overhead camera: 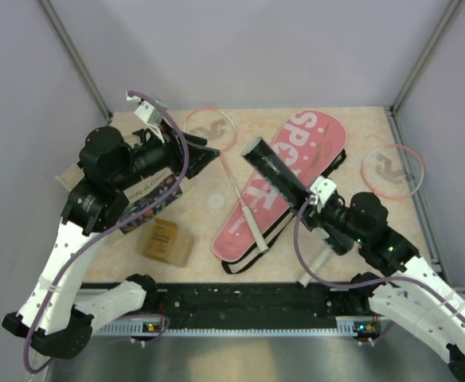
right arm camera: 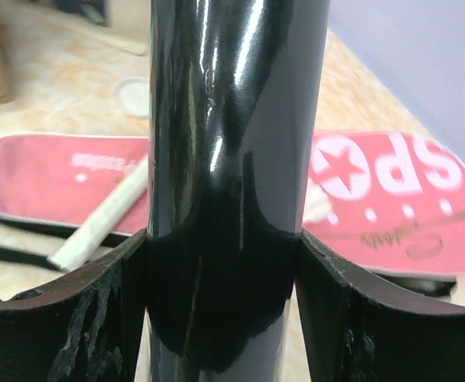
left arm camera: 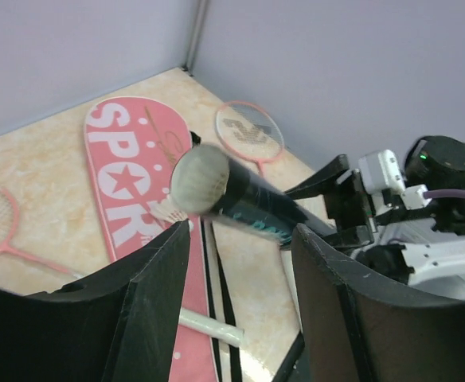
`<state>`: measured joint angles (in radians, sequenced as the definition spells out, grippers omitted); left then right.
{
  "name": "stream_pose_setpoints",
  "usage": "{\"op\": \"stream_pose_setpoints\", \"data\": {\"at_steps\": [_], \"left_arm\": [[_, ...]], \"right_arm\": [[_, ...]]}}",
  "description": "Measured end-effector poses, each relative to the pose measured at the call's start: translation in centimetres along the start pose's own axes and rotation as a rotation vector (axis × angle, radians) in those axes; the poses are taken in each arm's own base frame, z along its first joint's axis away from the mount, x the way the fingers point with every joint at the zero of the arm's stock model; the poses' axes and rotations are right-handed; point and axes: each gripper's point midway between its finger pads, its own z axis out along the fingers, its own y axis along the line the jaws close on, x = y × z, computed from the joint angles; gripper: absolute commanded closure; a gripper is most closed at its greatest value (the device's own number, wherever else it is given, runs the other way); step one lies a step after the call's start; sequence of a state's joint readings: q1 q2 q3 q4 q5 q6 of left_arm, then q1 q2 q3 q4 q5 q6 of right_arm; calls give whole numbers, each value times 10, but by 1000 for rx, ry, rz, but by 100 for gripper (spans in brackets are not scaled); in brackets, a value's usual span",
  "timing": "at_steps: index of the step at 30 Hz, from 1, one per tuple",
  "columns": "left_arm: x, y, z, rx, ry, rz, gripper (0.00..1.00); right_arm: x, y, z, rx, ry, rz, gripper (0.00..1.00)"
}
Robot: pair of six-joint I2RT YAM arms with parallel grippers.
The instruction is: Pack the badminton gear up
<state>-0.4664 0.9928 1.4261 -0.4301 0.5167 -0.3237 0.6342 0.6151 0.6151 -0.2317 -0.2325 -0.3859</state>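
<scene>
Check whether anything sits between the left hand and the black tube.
Nothing visible does. The left hand is open and faces the black tube end-on, its pale cap across bare air. The right hand grips the tube near its middle, holding it above the pink cover.

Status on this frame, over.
Left gripper: jaws open, empty. Right gripper: jaws shut on black tube, held over pink cover. One racket lies across the cover.
</scene>
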Motion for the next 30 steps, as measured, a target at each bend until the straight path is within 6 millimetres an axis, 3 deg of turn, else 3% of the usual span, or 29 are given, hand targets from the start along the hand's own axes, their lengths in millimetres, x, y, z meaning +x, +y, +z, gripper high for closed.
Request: {"op": "stream_pose_setpoints", "data": {"at_steps": [5,9,16,23,26,30], "left_arm": [[5,30,18,-100,6,-9,41],[31,60,40,-164,64,-42,41],[104,116,93,-219,226,-127,38],[183,161,151,-190,374,-234,33],[218,179,184,-154,440,-280,33],[251,192,220,-99,488,-310,33]], "right_arm": [[8,-35,-13,244,61,173,61],[-3,-51,-27,362,35,275,59],[-41,-76,-72,526,-150,358,59],[-95,-93,-111,582,-303,353,58],[-102,-94,-117,583,-314,339,57],[-99,-92,-115,566,-291,304,56]]}}
